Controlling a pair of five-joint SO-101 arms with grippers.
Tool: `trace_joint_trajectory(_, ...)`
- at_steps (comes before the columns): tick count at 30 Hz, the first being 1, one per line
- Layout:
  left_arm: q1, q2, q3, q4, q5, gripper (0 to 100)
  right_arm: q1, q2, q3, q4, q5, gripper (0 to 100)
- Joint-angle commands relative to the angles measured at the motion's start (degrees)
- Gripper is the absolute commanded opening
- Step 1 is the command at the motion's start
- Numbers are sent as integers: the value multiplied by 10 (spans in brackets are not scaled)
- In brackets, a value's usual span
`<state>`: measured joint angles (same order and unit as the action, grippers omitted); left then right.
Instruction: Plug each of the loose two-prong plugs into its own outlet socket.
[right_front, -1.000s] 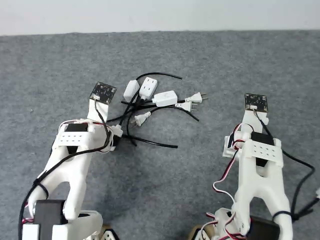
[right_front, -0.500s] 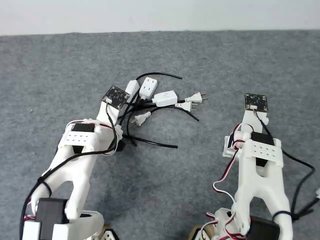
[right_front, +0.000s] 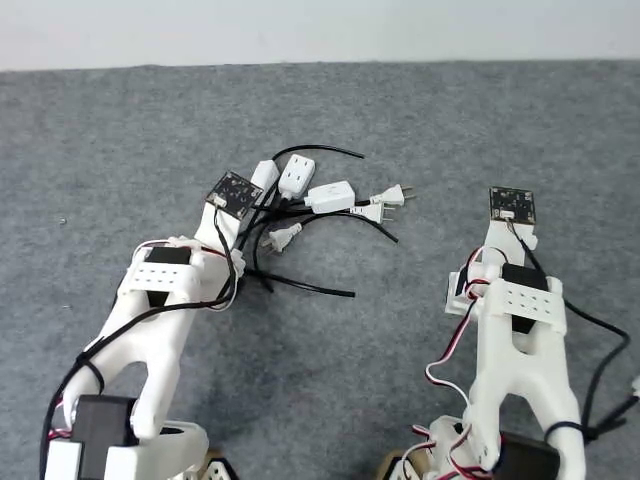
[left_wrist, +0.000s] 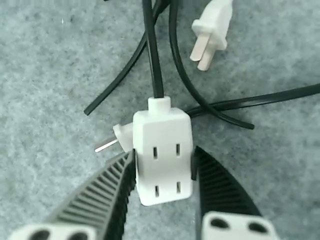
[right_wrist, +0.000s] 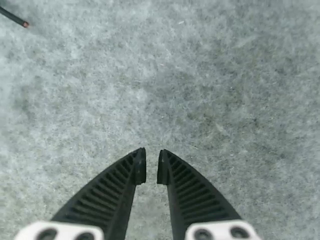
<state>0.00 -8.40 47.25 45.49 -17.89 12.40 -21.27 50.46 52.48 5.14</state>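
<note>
Hold socket square in clamped left gripper, slots up; mind plug just beside socket. Right gripper all but together, well apart from socket.

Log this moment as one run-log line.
left end effector: shut on outlet block | right end effector: shut, empty, over grey mat | loose plug: unplugged, on mat
</note>
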Motion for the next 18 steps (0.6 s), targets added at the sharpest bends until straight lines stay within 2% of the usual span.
trace_joint_trajectory(1, 11, -3, -9, -7, -3, 182, -6, -1, -4, -7, 16, 64)
trace_joint_trajectory(5, 22, -3, -9, -6, 2, 192, -7, -1, -4, -7, 22, 64)
trace_joint_trajectory(11, 22, 20, -27, 11, 45, 246, -7, 0, -3, -7, 21, 62)
trace_joint_trajectory(15, 1, 98, -106, 55, 65, 246, -7, 0, -3, -6, 20, 61)
trace_joint_trajectory(18, -2, 174, -182, 121, 49, 245, -7, 0, -3, -6, 20, 61)
